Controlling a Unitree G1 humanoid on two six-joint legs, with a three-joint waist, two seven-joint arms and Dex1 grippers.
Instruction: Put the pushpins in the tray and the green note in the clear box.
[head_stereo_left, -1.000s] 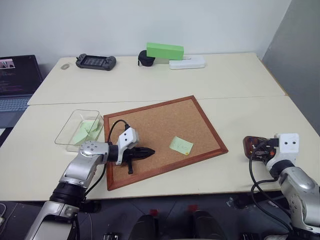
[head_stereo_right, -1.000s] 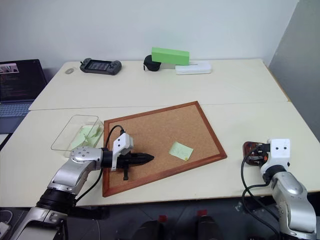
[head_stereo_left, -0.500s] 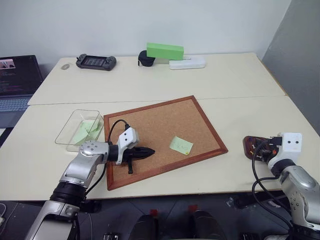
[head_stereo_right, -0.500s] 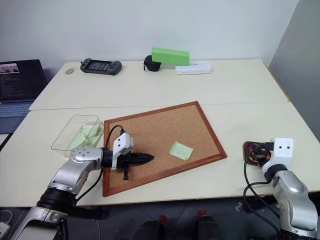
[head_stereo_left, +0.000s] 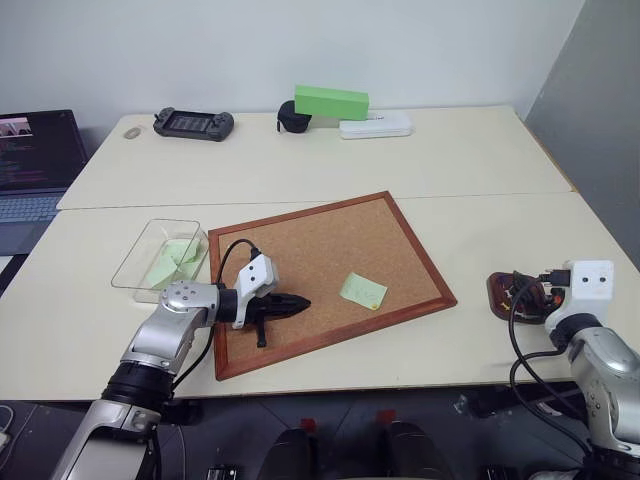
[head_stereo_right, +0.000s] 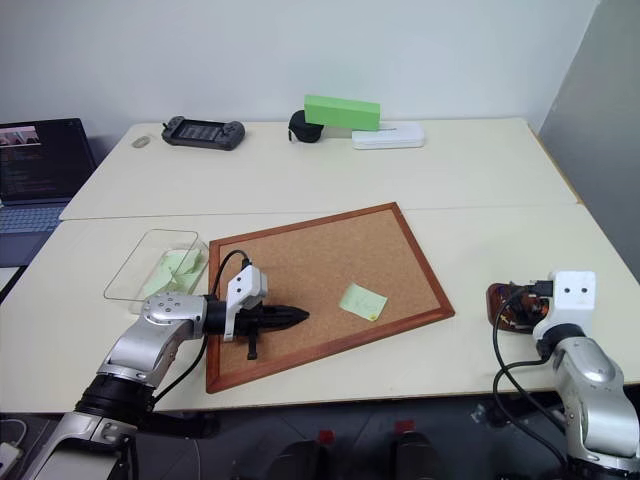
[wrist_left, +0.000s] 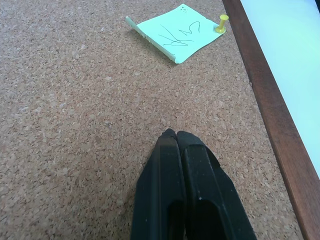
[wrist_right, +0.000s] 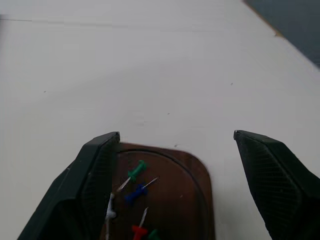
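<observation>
A pale-green note (head_stereo_left: 362, 290) with scribbled writing lies on the corkboard, held at one corner by a yellow pushpin (wrist_left: 221, 23). My left gripper (wrist_left: 172, 134) hovers shut and empty over the cork, a short way left of the note. The clear box (head_stereo_left: 160, 258) sits off the board's left edge with pale-green paper inside. At the right table edge stands the dark reddish-brown tray (wrist_right: 172, 200), holding green (wrist_right: 136, 171), blue (wrist_right: 134, 194) and red (wrist_right: 138, 232) pushpins. My right gripper (wrist_right: 176, 136) stands open just above the tray, with nothing between its fingers.
The wood-framed corkboard (head_stereo_left: 300, 240) lies at an angle mid-table. Along the far edge are a game controller (head_stereo_left: 192, 123), a bright green block (head_stereo_left: 330, 101), a white flat case (head_stereo_left: 375, 125) and a black object (head_stereo_left: 288, 119). A laptop (head_stereo_left: 30, 160) sits far left.
My right gripper has opened over the tray and drawn slightly up and to the right. The left arm has stayed still.
</observation>
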